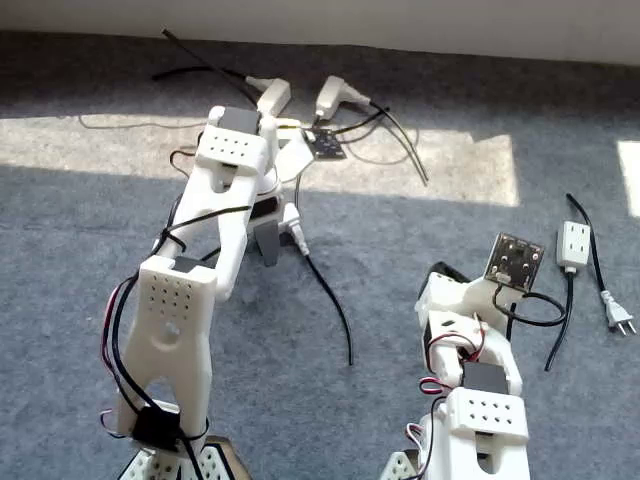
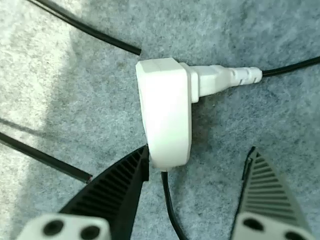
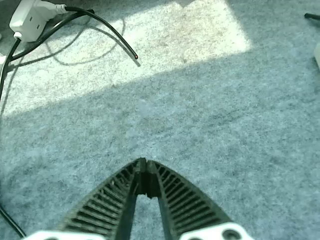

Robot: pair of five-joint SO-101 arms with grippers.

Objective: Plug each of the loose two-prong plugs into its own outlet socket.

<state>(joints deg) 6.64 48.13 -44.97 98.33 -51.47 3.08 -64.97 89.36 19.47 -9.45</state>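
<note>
A white outlet socket (image 2: 165, 115) lies on the grey carpet with a white two-prong plug (image 2: 220, 80) seated in its side and a black cord trailing off. My left gripper (image 2: 195, 167) is open around the socket's near end, one finger (image 2: 125, 180) touching it. From above, that plug (image 1: 293, 228) shows beside the left gripper (image 1: 268, 243). Two more white sockets (image 1: 270, 95) (image 1: 335, 95) lie at the back. Another socket (image 1: 573, 243) and a loose plug (image 1: 620, 320) lie at the right. My right gripper (image 3: 145, 175) is shut on nothing, over bare carpet.
Black cords (image 1: 330, 300) cross the carpet near the left arm. A small circuit board (image 1: 325, 143) sits on the left arm. A far socket (image 3: 27, 17) with cords appears in the right wrist view. Open carpet lies between the arms.
</note>
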